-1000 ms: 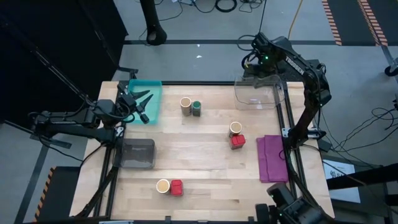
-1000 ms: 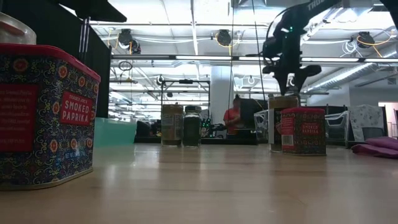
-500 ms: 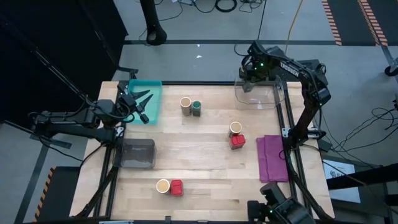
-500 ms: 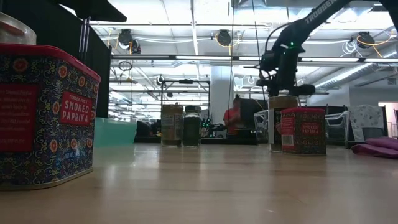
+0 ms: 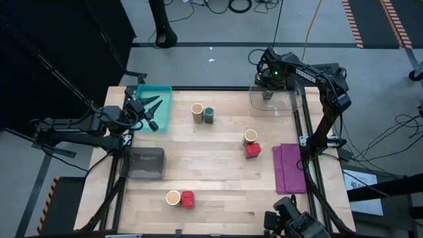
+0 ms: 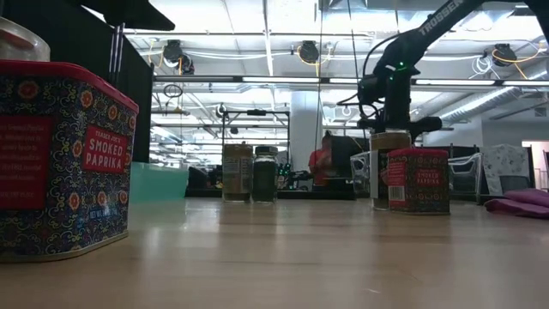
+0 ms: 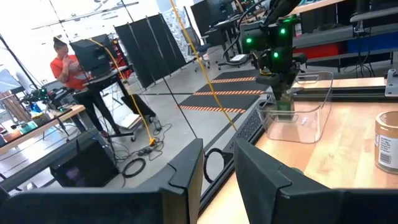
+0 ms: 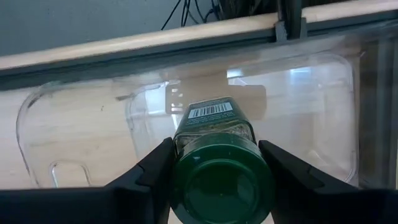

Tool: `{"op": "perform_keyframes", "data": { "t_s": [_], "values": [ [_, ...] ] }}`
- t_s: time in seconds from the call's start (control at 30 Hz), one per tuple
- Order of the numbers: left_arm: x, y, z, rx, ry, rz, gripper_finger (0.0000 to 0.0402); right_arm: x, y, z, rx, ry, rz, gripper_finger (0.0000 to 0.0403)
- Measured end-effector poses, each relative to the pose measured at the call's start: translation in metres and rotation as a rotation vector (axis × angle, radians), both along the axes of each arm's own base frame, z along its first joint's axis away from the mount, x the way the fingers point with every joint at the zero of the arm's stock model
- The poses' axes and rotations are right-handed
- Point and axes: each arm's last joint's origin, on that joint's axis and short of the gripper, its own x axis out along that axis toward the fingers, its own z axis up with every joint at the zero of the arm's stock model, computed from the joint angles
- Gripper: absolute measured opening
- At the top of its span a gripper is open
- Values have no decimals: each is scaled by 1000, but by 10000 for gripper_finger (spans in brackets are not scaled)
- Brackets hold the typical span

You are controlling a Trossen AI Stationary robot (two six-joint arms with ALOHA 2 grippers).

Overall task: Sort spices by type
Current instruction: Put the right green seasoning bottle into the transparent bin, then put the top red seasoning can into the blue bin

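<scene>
Green-lidded spice jar [image 8: 222, 167] clamped between the fingers of the right pincer [image 5: 269, 84], lid toward the wrist, long axis running straight out from it. Hanging directly over the clear bin [image 8: 81, 137] at the table's far corner, so only a drop remaining. Left pincer [image 5: 151, 112] parked over the teal tray [image 5: 162, 96], fingers apart, nothing held.

Left gripper [image 7: 217, 177] fills the foreground, its 2 dark fingers [image 7: 186, 171] parted with a narrow gap. Across the light wooden table [image 7: 348, 155], the other dark arm [image 7: 277, 43], green lights glowing, hangs over a clear plastic bin [image 7: 298, 121]. A tan cylindrical jar [image 7: 387, 140] sits at the edge. A person in a red top [image 7: 71, 68] stands at a desk beyond.
</scene>
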Motion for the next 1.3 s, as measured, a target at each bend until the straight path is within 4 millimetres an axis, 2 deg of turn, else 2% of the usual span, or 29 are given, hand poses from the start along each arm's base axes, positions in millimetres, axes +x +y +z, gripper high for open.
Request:
{"op": "perform_keyframes", "data": {
  "t_s": [0.2,0.4,0.57,0.77,1.03,1.3],
  "values": [
    [0,0,0,0,0,-1,97,1,-2,-2,-3,0,-1,216],
    [0,0,0,0,0,0,97,6,-9,-21,37,29,29,204],
    [0,0,0,0,0,0,97,8,-10,-23,42,37,63,197],
    [0,0,0,1,-3,-1,97,7,-6,-20,47,30,97,232],
    [0,0,0,1,-4,-1,97,6,-3,-5,10,-37,102,278],
    [0,0,1,-8,-17,0,97,-4,2,33,-96,-92,93,288]
  ]
}}
